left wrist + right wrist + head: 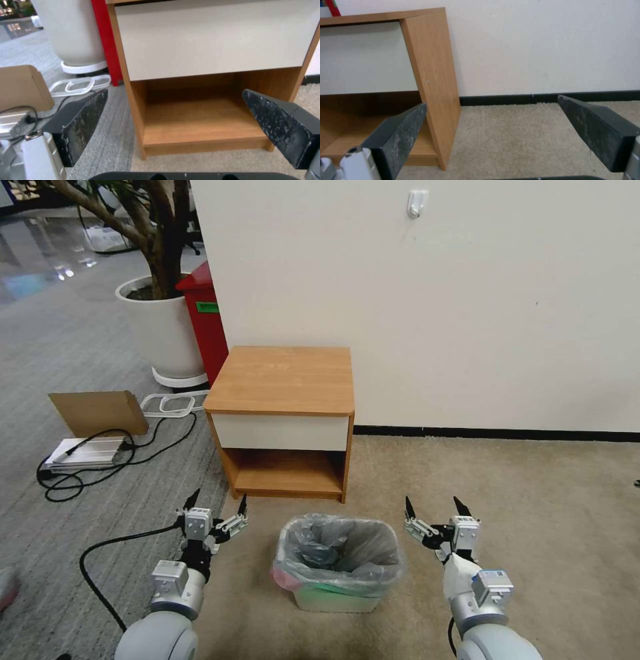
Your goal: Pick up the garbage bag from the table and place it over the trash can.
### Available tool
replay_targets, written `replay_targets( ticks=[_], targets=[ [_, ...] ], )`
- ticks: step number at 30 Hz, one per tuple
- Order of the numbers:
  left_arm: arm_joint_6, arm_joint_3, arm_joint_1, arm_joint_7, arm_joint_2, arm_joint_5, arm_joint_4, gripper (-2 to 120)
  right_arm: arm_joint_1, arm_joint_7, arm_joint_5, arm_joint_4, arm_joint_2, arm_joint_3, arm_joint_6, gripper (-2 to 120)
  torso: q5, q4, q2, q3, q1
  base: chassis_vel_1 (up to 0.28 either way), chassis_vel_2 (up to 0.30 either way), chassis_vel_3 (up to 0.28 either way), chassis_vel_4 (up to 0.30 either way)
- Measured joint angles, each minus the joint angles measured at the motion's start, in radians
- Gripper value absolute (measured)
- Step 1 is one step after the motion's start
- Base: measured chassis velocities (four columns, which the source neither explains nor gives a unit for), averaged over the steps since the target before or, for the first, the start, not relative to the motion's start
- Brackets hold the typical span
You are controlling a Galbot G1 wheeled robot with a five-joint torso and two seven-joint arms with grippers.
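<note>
The garbage bag point(339, 553), thin grey plastic with a pinkish edge, lines the cream trash can point(333, 599) and folds over its rim. The can stands on the beige carpet in front of the table point(283, 379), whose top is bare. My left gripper point(218, 505) hovers open to the left of the can, with nothing between its fingers. To the can's right my right gripper point(435, 506) is open and empty as well. The left wrist view faces the table point(206, 50) between the open gripper point(173, 125). In the right wrist view the open gripper point(491, 135) frames the table's side point(431, 75).
A big white plant pot point(162, 330) and a tall red bin point(205, 320) stand behind the table on the left. A cardboard piece point(99, 411), a silver device point(85, 453) and black cables point(107, 473) lie on the grey floor at left. A white wall point(467, 300) closes off the back.
</note>
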Motion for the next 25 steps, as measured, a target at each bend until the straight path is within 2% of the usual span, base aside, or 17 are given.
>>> replay_targets(
  ticks=[25],
  targets=[
    [0.009,0.002,-0.001,-0.004,0.000,-0.006,0.000,100,0.002,-0.002,0.001,0.000,-0.002,-0.002,-0.002,100,0.0000,0.0000,0.000,0.000,0.000,0.000,0.000,0.000,0.000]
  ],
)
